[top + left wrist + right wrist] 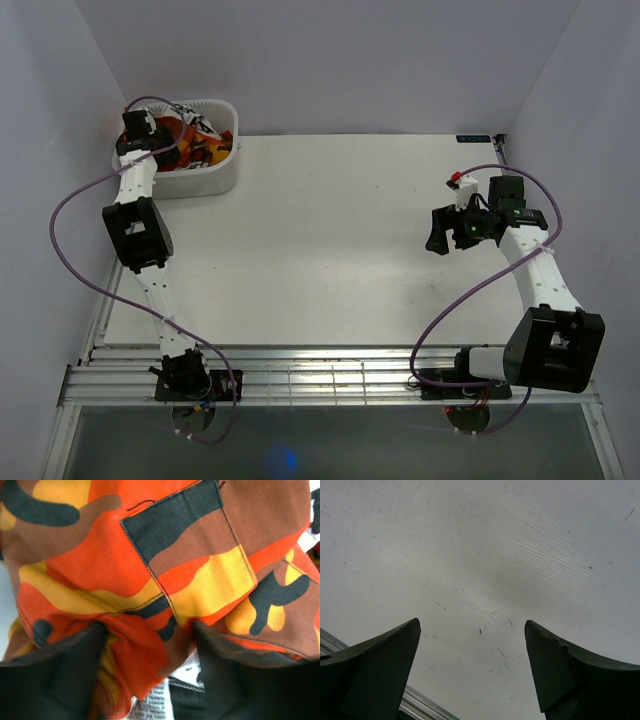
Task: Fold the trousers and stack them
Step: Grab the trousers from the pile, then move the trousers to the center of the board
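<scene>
The task is at its very start. The trousers (165, 570) lie crumpled in the white basket (215, 180) at the far left corner of the worktop (330, 230); none of them is spread out, folded or stacked. The left fingers (65, 675) are down in the basket, apart, astride a bunched ridge of the camouflage cloth near a pocket flap, not clamped on it. The right fingers (375, 675) hang apart over bare worktop, holding nothing. Lifting out, laying flat, folding and stacking all remain.
</scene>
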{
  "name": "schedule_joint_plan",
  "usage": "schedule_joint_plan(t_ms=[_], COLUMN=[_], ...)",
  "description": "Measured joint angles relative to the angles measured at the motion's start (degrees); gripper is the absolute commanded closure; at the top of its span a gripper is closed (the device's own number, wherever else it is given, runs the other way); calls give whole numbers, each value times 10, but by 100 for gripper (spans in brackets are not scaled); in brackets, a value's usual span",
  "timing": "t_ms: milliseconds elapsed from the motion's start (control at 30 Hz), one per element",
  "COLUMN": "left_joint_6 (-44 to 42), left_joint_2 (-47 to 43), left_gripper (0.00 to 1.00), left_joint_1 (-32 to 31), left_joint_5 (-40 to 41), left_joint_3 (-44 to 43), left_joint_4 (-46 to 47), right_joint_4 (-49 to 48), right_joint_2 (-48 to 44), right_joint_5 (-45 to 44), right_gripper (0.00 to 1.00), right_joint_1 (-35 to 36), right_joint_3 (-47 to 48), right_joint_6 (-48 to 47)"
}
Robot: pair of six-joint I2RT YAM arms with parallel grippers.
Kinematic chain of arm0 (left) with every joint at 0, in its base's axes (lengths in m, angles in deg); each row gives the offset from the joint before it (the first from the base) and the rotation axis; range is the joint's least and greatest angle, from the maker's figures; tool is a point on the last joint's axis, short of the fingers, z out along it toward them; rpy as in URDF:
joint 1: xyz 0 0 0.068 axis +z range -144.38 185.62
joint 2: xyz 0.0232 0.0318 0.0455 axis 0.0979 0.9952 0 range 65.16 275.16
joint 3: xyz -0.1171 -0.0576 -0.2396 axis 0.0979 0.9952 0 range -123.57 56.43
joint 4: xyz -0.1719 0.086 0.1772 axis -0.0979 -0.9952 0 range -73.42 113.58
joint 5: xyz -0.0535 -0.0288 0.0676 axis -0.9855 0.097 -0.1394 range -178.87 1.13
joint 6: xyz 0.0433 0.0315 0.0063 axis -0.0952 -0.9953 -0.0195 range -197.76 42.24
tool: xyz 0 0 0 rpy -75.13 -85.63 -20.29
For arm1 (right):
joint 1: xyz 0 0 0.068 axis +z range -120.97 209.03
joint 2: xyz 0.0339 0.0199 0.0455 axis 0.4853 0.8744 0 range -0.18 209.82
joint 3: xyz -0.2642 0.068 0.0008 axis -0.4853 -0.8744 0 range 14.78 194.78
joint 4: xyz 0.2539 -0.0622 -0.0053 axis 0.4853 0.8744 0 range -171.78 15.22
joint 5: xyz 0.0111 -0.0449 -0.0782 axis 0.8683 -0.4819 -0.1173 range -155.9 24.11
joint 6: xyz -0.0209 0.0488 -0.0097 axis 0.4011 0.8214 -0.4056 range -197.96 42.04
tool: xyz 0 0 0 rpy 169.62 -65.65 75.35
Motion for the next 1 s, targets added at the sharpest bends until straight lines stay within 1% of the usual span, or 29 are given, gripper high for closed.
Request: schedule_joint_plan(t_ms=[33,67,167,233,267,400,533,633,733,833,1000], left_joint_6=[1,2,4,6,6,10,23,40,66,111,225], left_joint_2=[4,7,14,15,15,10,-15,-58,-111,-161,-192], left_gripper=[35,47,67,95,100,100,100,100,100,100,100], left_joint_1=[2,3,11,16,18,20,20,20,18,14,2], left_joint_5=[-8,-17,-47,-72,-86,-133,-171,-197,-218,-254,-306], left_joint_3=[0,0,0,1,1,6,22,34,35,20,-57], left_joint_4=[5,11,27,40,48,71,107,150,223,292,421], right_joint_4=[0,0,0,0,0,0,0,0,0,0,-1], right_joint_2=[0,0,0,0,0,0,0,0,-3,-8,-19], right_joint_5=[-1,-2,-7,-8,-9,-11,-12,-13,-12,-12,-13], right_gripper=[10,10,10,10,10,10,10,10,10,10,10], right_joint_1=[0,0,0,0,0,0,0,0,0,0,0], right_joint_3=[0,0,0,0,0,1,1,7,14,18,22], right_joint_6=[0,0,0,1,1,2,2,2,2,2,2])
